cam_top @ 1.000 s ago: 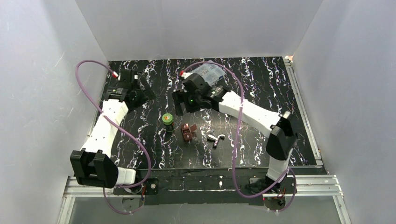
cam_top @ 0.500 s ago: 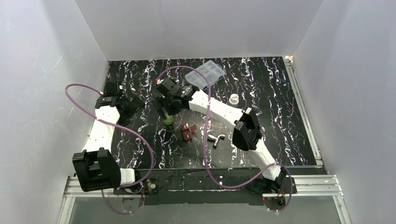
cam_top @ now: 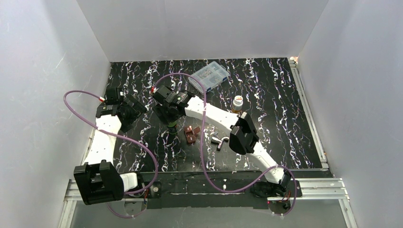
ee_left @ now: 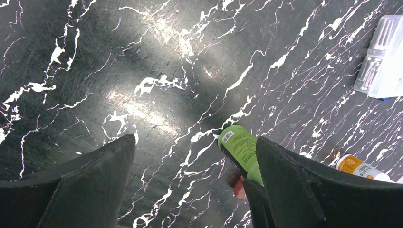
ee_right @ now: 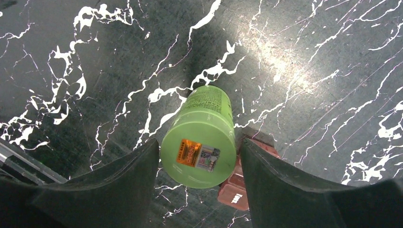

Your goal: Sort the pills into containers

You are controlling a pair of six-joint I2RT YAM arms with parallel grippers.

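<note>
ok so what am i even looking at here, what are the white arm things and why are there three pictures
Two robot arms are bolted at the near edge of a black marbled table. The wide picture comes from a fixed camera above and behind them. The other two come from a camera on each wrist, looking down past the tool. The left tool hangs open and empty. The right tool straddles the green-capped bottle; whether it grips yet is unclear. Also on the table: an amber bottle, a clear plastic box, brown pieces and small metal pieces.
</note>
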